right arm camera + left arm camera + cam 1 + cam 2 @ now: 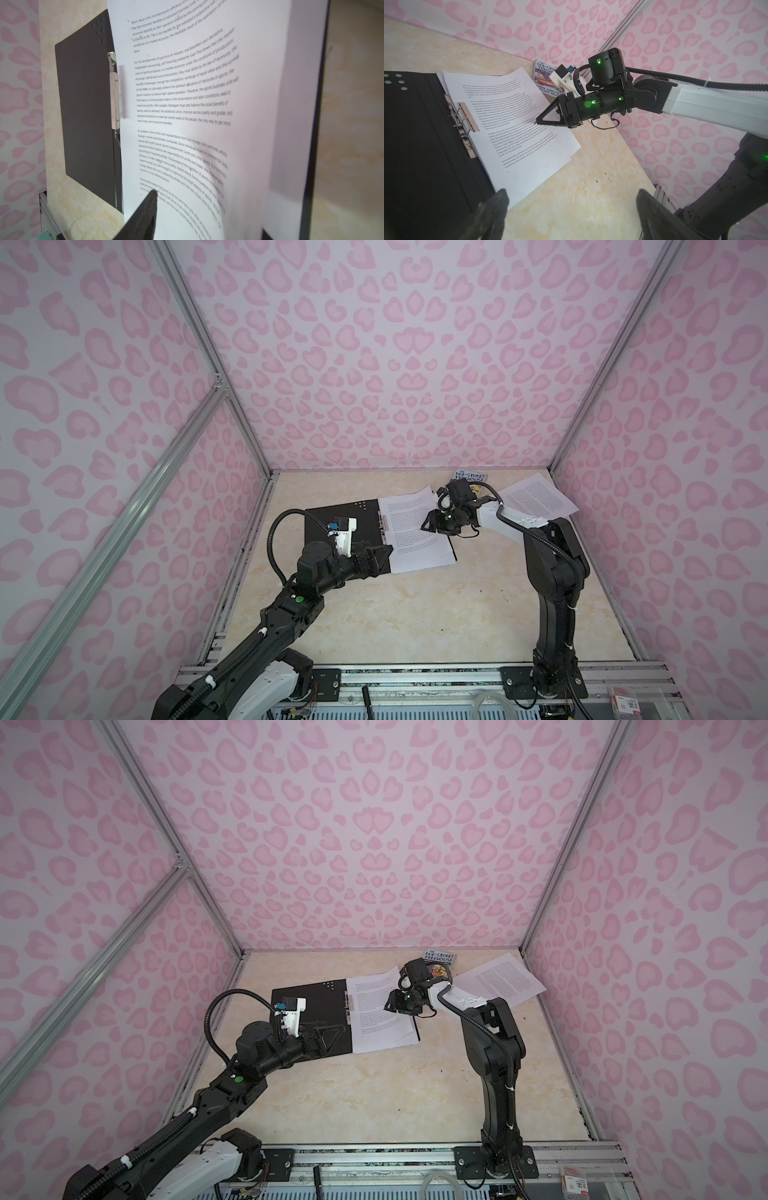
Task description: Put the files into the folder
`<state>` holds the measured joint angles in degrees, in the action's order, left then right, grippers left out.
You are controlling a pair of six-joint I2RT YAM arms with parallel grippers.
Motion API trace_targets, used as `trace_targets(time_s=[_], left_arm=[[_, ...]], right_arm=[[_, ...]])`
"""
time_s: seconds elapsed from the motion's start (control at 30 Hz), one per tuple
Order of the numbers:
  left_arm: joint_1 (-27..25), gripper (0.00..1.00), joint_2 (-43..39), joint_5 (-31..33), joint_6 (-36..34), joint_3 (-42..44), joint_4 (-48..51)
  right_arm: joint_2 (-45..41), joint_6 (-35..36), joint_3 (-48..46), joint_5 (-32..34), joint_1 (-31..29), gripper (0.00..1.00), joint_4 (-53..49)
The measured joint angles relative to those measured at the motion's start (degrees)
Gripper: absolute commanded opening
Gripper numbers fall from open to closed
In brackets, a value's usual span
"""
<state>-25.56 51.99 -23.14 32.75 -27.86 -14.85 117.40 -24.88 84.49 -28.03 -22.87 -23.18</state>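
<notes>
Files (411, 547) lay on the right half of the open folder (368, 522) beside its spine clip (460, 118), probably for clamping. Right hand (538, 122) touched them, opening unclear; left hand (572, 194) hovered wide open.

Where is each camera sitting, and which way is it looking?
Top views: high above the arm bases, looking down and forward at the table; both show the left arm, right arm, open folder and papers.
Left wrist: on the left arm, looking past the open left end effector towards the papers, book and right end effector.
Right wrist: on the right arm, close over the papers, facing the folder; one finger shows.
Shared: both wrist views show the folder's clip.
</notes>
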Motion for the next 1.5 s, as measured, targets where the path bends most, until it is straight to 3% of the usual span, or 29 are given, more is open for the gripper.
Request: trace_targets(time_s=[0.27,0.33,0.37,0.57,0.7,0.87,1.17,1.5], left_arm=[[0.0,0.97,-0.04,0.02,-0.02,0.0,0.02],[0.0,0.97,-0.04,0.02,-0.04,0.0,0.02],[0.0,0.97,-0.04,0.04,-0.09,0.0,0.02],[-0.04,0.97,-0.04,0.04,-0.22,0.0,0.02],[-0.04,0.97,-0.04,0.04,-0.22,0.0,0.02],[-0.04,0.97,-0.04,0.04,-0.22,0.0,0.02],[-0.04,0.97,-0.04,0.0,-0.24,-0.11,0.02],[-0.04,0.97,0.35,0.0,-0.22,-0.11,0.02]], right_arm=[[-3.17,0.5,0.0,6.29,0.33,0.8,-4.11],[-5.25,0.96,0.0,8.09,0.61,0.97,-5.03],[-6.71,1.31,-0.24,8.85,0.94,0.98,-5.05],[-13.18,1.4,-5.44,12.24,9.09,0.98,-2.54],[-13.6,-2.45,-9.31,14.73,17.53,0.98,-0.24],[-11.02,-4.92,-6.82,16.48,22.67,0.98,1.95],[2.73,-7.06,8.07,15.69,27.23,0.98,2.36],[12.11,-9.01,16.65,12.55,27.76,0.98,2.51]])
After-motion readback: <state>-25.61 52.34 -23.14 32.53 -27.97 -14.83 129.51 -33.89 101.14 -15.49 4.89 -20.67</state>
